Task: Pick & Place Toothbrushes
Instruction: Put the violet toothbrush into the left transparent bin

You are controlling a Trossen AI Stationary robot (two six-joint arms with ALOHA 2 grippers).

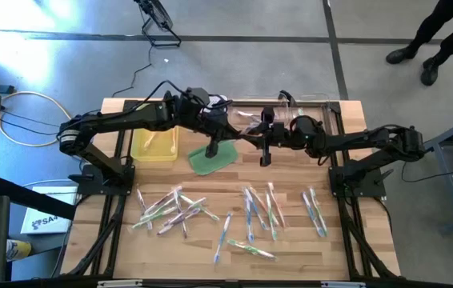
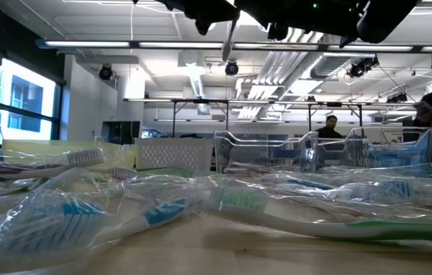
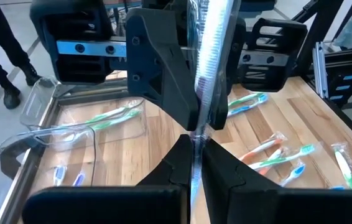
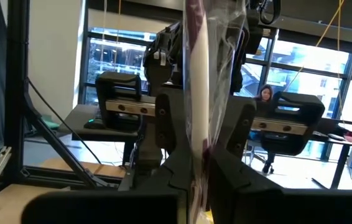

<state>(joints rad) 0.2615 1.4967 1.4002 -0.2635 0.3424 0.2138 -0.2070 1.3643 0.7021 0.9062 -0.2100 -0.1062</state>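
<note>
Above the green pad (image 1: 211, 158), the left gripper (image 3: 196, 144) is clamped on 1 wrapped toothbrush (image 3: 212, 68). The right gripper (image 4: 199, 163), just beside it, pinches the same wrapped brush (image 4: 196, 74).

Grey concrete floor (image 1: 234, 64) around the wooden table (image 1: 290, 248) — big windows (image 2: 17, 103), ceiling strip lights (image 2: 162, 44).

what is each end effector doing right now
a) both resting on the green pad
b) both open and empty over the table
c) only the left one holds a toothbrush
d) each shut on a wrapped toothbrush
d: the left end effector pinches a wrapped toothbrush, and the right end effector pinches the same wrapped toothbrush.
</note>
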